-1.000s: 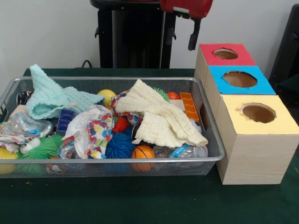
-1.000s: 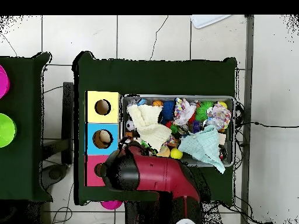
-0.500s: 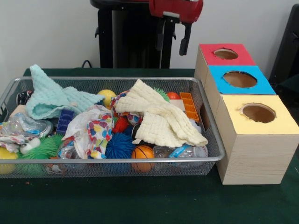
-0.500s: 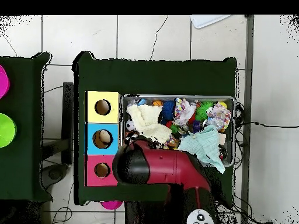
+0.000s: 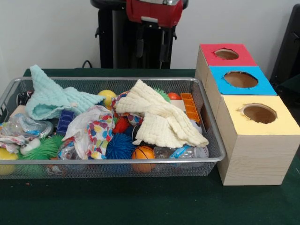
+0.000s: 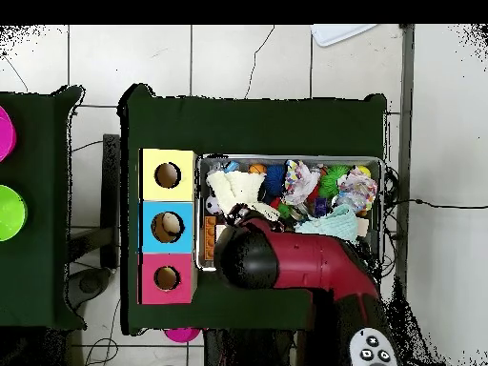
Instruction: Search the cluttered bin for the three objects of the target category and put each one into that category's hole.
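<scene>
Bin [image 5: 213, 159] of wire mesh sits on the green table [image 5: 140, 201], heaped with toys and cloths, with three wooden boxes in a row touching its right side in the front view. Nearest the camera in the bin lie one small basketball [image 5: 143, 153] against the front wall, one blue spiky ball [image 5: 119, 146] beside it, one green spiky ball [image 5: 42, 149] to the left and one clear plastic bottle [image 5: 185, 152] to the right. One patterned cloth [image 5: 91, 129] lies just behind the blue ball. One cream cloth [image 5: 159, 117] drapes across the middle and one mint cloth [image 5: 49, 98] covers the far left corner. One yellow ball [image 5: 107, 96] and one orange block [image 5: 190, 107] lie toward the far wall. Of the boxes, the yellow box [image 5: 260, 122] is nearest, the blue box [image 5: 240, 80] in the middle and the red box [image 5: 226, 54] farthest; each has one round hole in its top. Above the far rim hangs the gripper [image 5: 152, 45], its two fingers [image 5: 163, 46] apart and holding nothing.
</scene>
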